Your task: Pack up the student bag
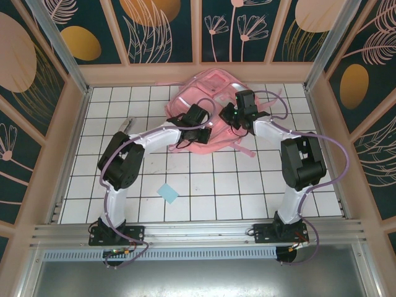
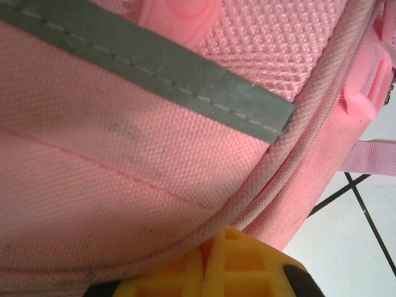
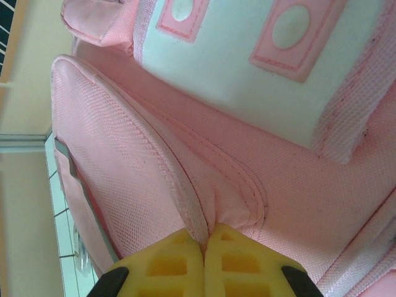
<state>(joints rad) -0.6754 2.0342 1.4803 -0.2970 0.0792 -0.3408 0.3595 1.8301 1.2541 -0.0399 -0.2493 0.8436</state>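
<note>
Now bag [image 1: 210,86] nipped w/ both pincers [image 2: 207,241] [image 3: 204,235].

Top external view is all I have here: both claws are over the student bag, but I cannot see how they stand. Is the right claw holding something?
Observer: Yes. The right claw is shut, with a fold of the student bag pinched between its yellow pads.
Operator: And the left claw?
Observer: The left claw is shut too, its pads meeting at the bag's piped edge; whether fabric is caught there I cannot tell.
Operator: Any mark near it?
Observer: A grey reflective strip runs across the fabric just above that edge.
</note>
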